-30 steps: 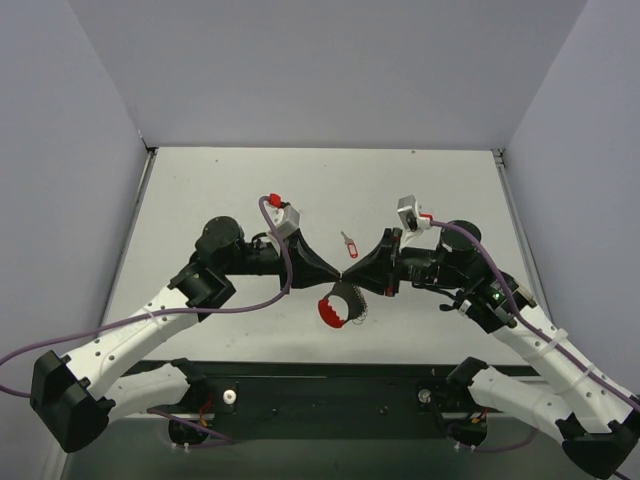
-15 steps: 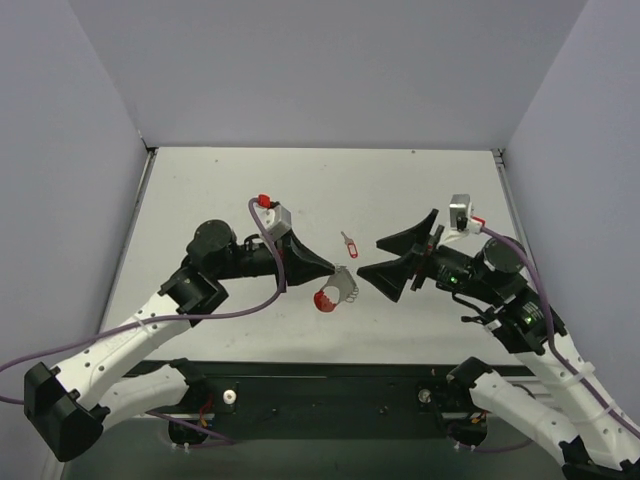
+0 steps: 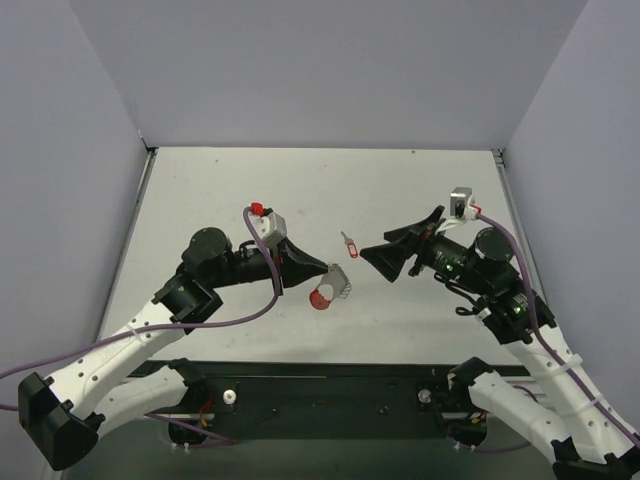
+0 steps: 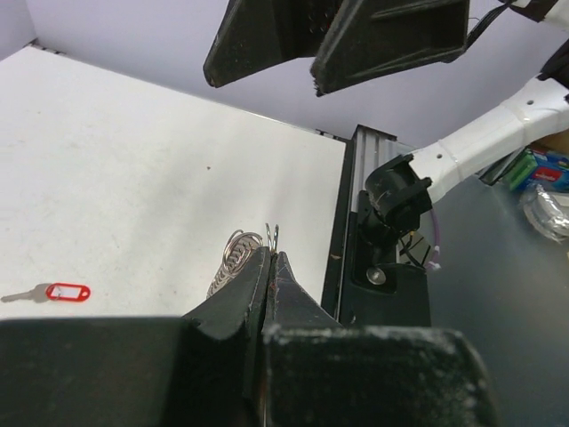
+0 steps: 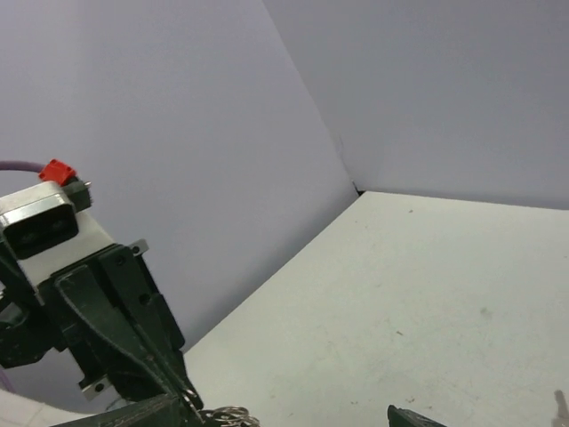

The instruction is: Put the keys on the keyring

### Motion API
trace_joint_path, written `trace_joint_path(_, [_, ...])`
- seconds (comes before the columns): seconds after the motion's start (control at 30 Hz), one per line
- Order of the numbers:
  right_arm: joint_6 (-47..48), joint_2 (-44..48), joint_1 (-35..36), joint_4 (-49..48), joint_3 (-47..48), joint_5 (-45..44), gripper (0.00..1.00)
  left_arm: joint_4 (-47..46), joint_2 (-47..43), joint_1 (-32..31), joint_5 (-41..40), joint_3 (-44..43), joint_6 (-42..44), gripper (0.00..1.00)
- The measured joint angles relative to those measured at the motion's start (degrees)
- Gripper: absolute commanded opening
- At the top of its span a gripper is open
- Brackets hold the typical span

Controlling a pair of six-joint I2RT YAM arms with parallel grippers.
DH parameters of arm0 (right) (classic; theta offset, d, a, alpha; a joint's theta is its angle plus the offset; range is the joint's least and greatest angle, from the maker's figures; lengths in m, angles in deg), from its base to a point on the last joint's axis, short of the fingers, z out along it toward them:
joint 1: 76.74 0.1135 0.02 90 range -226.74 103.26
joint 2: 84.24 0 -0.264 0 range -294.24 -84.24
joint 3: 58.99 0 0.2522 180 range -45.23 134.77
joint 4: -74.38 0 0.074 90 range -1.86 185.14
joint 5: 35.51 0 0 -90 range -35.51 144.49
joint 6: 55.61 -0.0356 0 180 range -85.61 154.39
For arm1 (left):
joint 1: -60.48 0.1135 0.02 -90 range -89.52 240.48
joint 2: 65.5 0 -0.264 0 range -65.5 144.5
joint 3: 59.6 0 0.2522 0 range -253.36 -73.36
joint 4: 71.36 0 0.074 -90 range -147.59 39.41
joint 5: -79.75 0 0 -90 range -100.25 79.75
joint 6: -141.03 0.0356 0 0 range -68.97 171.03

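White shells on left arm (image 3: 130, 335), black joints (image 3: 205, 247), row of small dark holes along lower link. Purple cable (image 3: 250, 310) runs along it to silver-grey camera box (image 3: 270, 226) with red plug (image 3: 256, 210). Black left hand (image 3: 325, 268): wedge-shaped matte fingers, pale scuffs near base. Same white shells, black joints and purple cabling on right arm (image 3: 545, 385). Black right hand (image 3: 377, 244), tapered fingers, grey wrist box (image 3: 461, 199).
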Motion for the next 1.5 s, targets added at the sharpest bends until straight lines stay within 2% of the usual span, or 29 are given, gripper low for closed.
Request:
trace_joint_path(0.2, [-1.4,-4.94,-2.69,3.87,0.39,-4.52,0.99,4.09,-1.36,0.0,-4.63,0.15,2.43,0.0])
trace_joint_path(0.53, [-1.7,-19.04,-4.33,11.43,2.08,-11.87,0.93,9.05,-5.4,0.02,-14.32,1.46,3.89,0.0])
trace_joint_path(0.77, [-0.83,-31.52,-4.63,13.7,8.87,-14.84,0.82,11.56,-7.04,0.15,-20.11,2.08,3.93,0.0])
trace_joint_path(0.9, [-0.7,-40.68,-4.63,15.21,14.4,-18.21,0.76,13.62,-7.52,0.46,-21.09,2.1,3.76,0.0])
trace_joint_path(0.97, [-0.72,-45.27,-4.63,16.2,17.18,-19.74,0.7,14.53,-7.89,0.52,-21.31,2.1,3.78,0.0])
trace_joint_path(1.2, [-1.49,-62.01,-4.68,20.0,28.37,-21.92,0.6,18.32,-9.46,0.79,-22.73,1.9,4.96,0.0])
trace_joint_path(1.27, [-2.05,-65.2,-4.68,21.0,30.56,-21.99,0.52,19.1,-9.66,0.81,-22.95,1.88,5.11,0.0])
trace_joint_path(1.33, [-2.67,-68.32,-4.68,21.84,33.0,-22.05,0.49,19.56,-9.84,0.83,-23.12,1.88,5.18,0.0])
trace_joint_path(1.37, [-3.04,-69.57,-4.7,22.12,33.97,-22.03,0.44,19.78,-9.92,0.83,-23.23,1.88,5.2,0.0])
trace_joint_path(1.5, [-4.72,-73.66,-4.7,24.35,38.32,-22.29,0.39,20.17,-10.47,0.83,-23.63,1.88,5.29,0.0])
